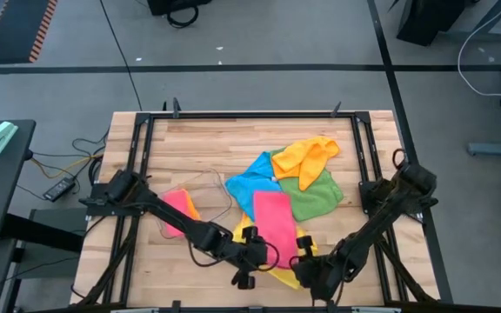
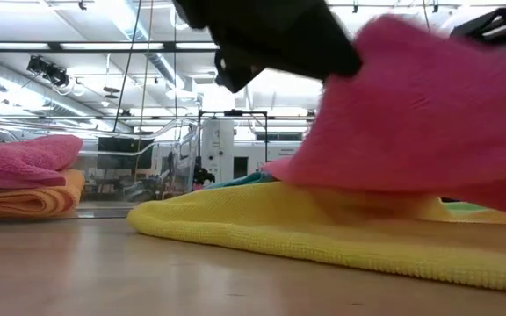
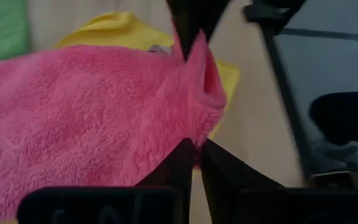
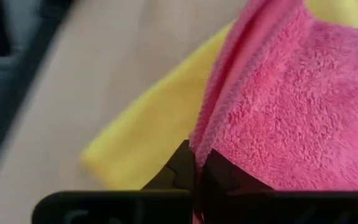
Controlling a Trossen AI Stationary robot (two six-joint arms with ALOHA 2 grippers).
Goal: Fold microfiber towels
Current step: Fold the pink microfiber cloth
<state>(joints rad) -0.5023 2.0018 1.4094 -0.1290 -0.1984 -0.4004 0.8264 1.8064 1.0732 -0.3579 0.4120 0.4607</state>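
Two-arm fold of a pink towel point(image 1: 273, 217), high view. We see the left gripper point(image 1: 249, 252) and the right gripper point(image 1: 305, 261) at the near table edge, each clenched on a near corner of the pink towel, which lies over a yellow towel point(image 1: 285, 276) with its far end toward the blue towel point(image 1: 252, 184), green towel point(image 1: 313, 196) and orange towel point(image 1: 307, 156). A folded stack point(image 2: 20, 180) sits at left. We judge the risks: the shallow corner pinch may slip, or the yellow towel may be dragged along by clinging pile.
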